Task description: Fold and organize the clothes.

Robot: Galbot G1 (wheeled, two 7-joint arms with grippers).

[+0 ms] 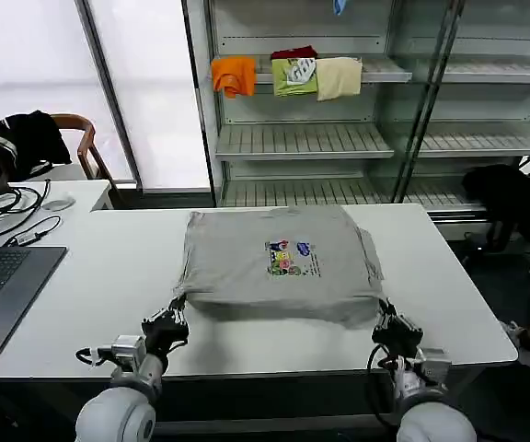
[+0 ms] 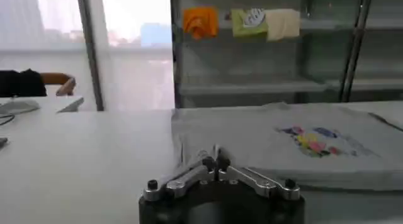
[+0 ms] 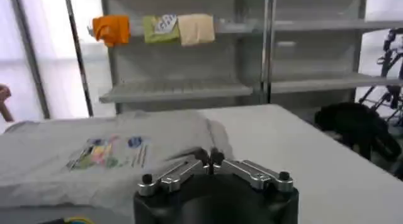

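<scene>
Shirt: we see the T-shirt point(image 1: 279, 262) at the centre of the table point(image 1: 109, 276), print up, sleeves tucked in, near edge raised.
Left tool: our left tool point(image 1: 175, 318), lower left of the frame, is pinched together on the shirt's near left corner.
Right tool: our right tool point(image 1: 386, 318), lower right, is clamped on the near right corner.
Done: we judge the side folds made.
Left: the lengthwise fold and putting away.

T-shirt point(image 1: 279, 262): soft matt grey cloth. Table point(image 1: 109, 295): smooth white. Shelving point(image 1: 302, 138): pale metal.
</scene>
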